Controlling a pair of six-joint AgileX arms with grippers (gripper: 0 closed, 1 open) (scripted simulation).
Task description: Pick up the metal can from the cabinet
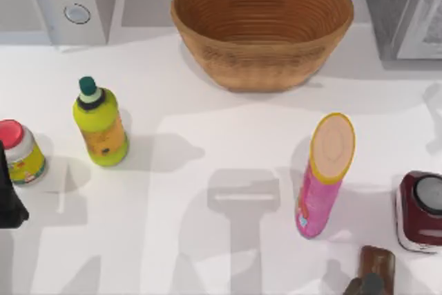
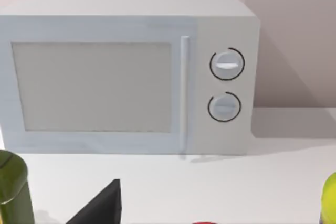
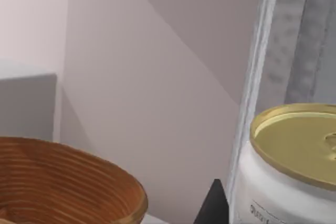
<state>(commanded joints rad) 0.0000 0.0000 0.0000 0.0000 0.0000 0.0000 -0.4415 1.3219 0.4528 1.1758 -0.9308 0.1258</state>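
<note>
White bench, metal can [image 1: 420, 212] at right edge; I'd bring my right gripper [image 1: 373, 280] squarely beside it; finger state unclear.

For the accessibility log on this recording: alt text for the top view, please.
A white table seen from above: a dark red jar stands at the right edge, beside a tall pink tube. A wicker basket sits at the back, a green bottle and red-lidded jar on the left.
</note>
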